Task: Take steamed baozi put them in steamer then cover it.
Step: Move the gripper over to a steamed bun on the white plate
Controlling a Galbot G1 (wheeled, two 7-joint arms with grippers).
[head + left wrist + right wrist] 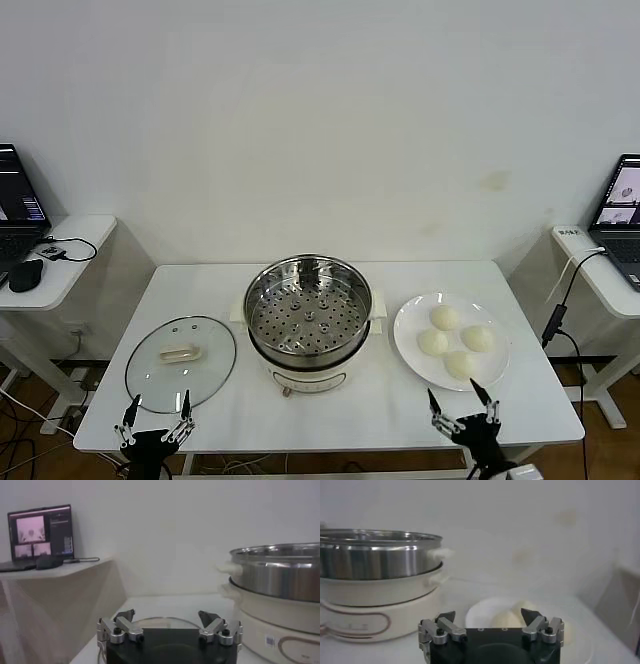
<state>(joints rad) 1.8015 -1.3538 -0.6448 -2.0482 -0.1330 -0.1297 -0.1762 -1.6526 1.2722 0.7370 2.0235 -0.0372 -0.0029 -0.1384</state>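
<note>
Tabletop [330, 420]: white, carrying everything below.
Steamer [308, 306]: shiny steel pot on a cream base, middle of the tabletop, uncovered, its holed tray bare.
Buns [455, 341]: four small cream-white rounds, close together on a white plate [408, 345] just to the right of the steamer.
Lid [181, 362]: clear glass with a metal rim, lying flat left of the steamer, cream handle up.
Left tool [156, 415]: at the near edge, just in front of the lid, fingers apart, holding nothing.
Right tool [461, 402]: at the near edge, just in front of the plate, fingers apart, holding nothing.
Handling, buns: likely light, soft and easily dented; best pinched gently across the sides, one at a time.
Handling, lid: likely heavier, stiff, smooth, breakable; the centre handle is the sensible grip.
</note>
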